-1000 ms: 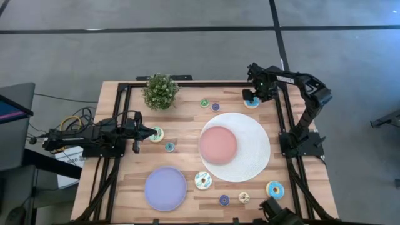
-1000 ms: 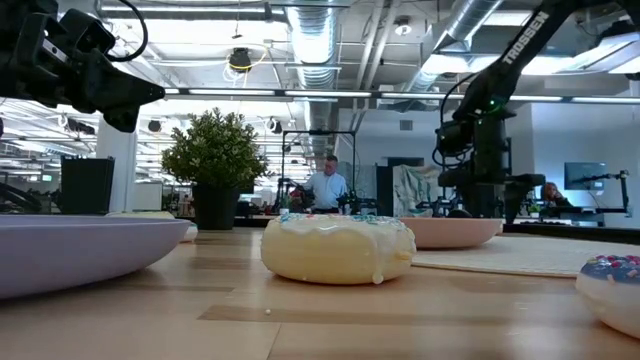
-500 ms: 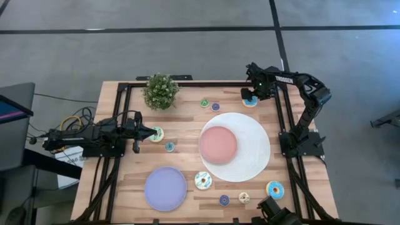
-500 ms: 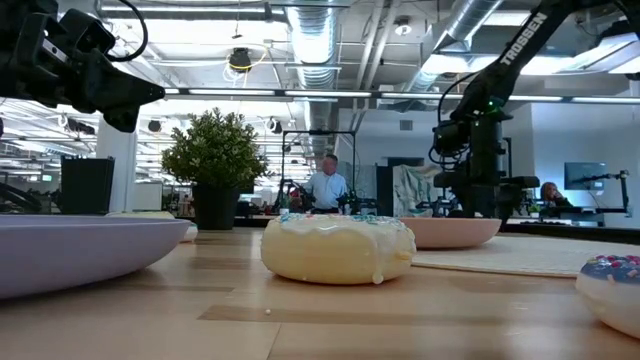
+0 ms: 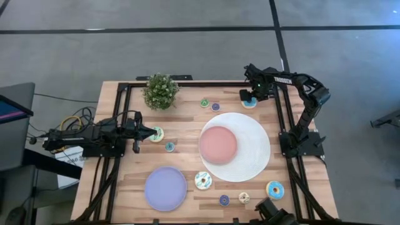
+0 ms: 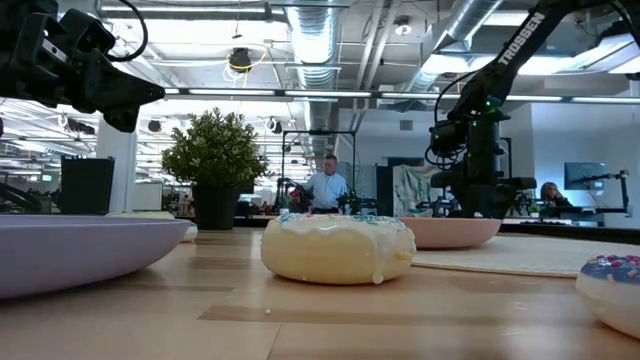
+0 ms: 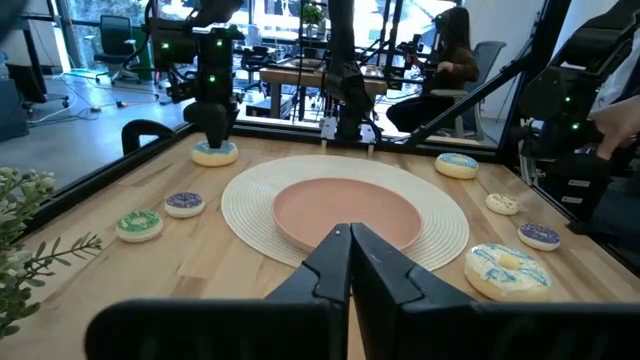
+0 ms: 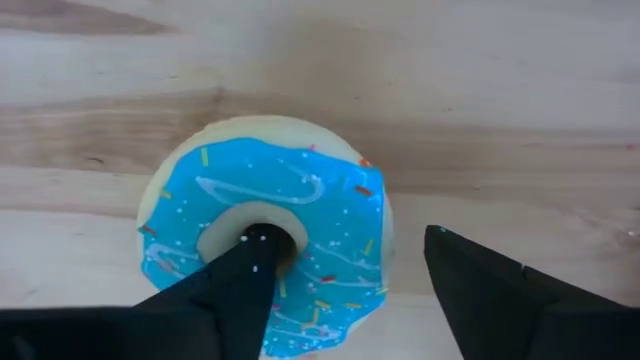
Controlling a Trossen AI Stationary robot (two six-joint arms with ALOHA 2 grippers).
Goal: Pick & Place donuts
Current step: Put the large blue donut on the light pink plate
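Note:
My right gripper is open and points down over a blue-iced donut, which lies flat near the table's far right corner. My left gripper is shut and hovers at the table's left side, beside a pale-green-iced donut. More donuts lie flat on the wood: tiny teal, green, purple, a teal-iced one, purple, tan and a blue-iced one. My right gripper comes from above with one fingertip in the blue-iced donut's hole. The other finger stands outside the ring, apart from its rim. The donut lies flat on the table. Whether the inner finger touches it, I cannot tell.
A pink plate sits on a round white mat at centre right. A lavender plate lies near the near edge. A potted plant stands at the far left. A black frame rims the table. People sit in the room beyond.
My right gripper has drifted slightly toward the table's left while staying over the blue-iced donut at the far edge.

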